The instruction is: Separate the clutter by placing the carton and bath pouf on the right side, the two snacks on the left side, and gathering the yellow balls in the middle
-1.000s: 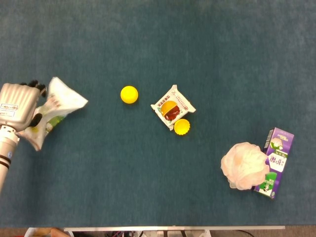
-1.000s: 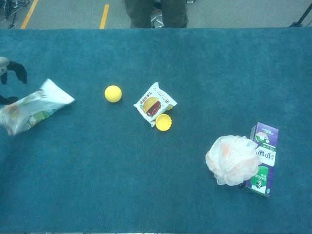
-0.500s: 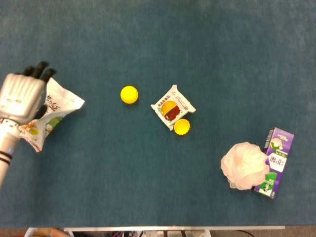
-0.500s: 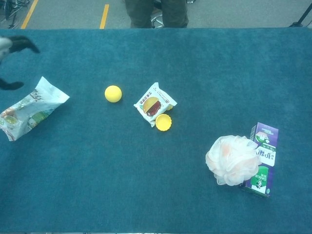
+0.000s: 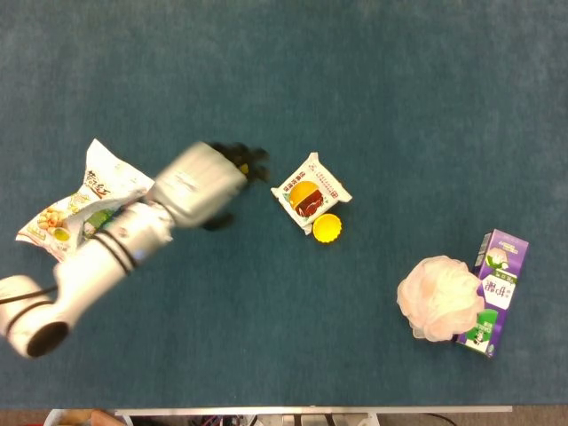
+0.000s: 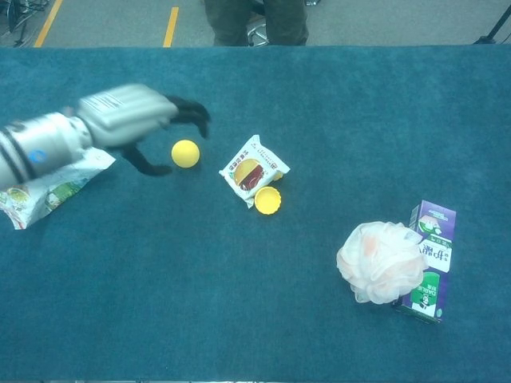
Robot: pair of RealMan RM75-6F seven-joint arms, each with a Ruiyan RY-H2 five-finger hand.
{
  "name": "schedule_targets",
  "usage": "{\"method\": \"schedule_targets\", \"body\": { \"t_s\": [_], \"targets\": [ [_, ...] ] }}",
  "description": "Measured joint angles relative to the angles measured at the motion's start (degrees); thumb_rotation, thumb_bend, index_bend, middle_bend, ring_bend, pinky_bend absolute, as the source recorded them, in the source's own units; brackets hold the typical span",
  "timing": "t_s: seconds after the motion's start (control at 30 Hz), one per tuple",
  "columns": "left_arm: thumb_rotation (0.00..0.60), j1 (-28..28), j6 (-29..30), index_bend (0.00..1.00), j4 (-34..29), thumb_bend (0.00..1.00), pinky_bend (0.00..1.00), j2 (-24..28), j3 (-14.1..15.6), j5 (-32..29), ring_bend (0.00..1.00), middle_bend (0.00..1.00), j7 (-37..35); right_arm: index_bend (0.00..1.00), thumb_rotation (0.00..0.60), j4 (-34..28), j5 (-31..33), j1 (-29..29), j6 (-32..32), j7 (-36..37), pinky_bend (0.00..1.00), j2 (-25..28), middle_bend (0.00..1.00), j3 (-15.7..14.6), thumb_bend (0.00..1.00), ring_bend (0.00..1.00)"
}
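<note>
Yellow ball [image 6: 185, 153] beside the left hand [image 6: 136, 120], fingers spread, holding nothing, snack bag [image 6: 44, 191] lying behind

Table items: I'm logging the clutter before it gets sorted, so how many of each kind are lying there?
Snack packets: 2, one large bag, one small burger-print pack
Yellow balls: 2, one, another
Bath pouf: 1
Carton: 1
Total: 6
</note>
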Motion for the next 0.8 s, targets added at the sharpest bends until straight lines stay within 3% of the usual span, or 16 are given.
{"method": "schedule_targets", "body": {
  "t_s": [0.23,0.8],
  "targets": [
    [0.600,-2.68,-0.75,0.27,5.23,0.25,0.36,-6.03,1.14,5.08,0.19,0.18,-4.32,0.11,0.600,-2.25,0.94,-1.64,0.41,-0.84,0.31,2.36,0.25,-0.58,0.00,0.22],
    [0.600,-7.85,-0.26,0.30,14.84,0.25,0.36,-13.55,-0.91,7.13,0.19,0.19,-8.20,0.11,0.600,0.75,2.11,-3.49,0.03,1.98,0.31,1.28,0.25,-2.20,0.00,0.22]
  ]
}}
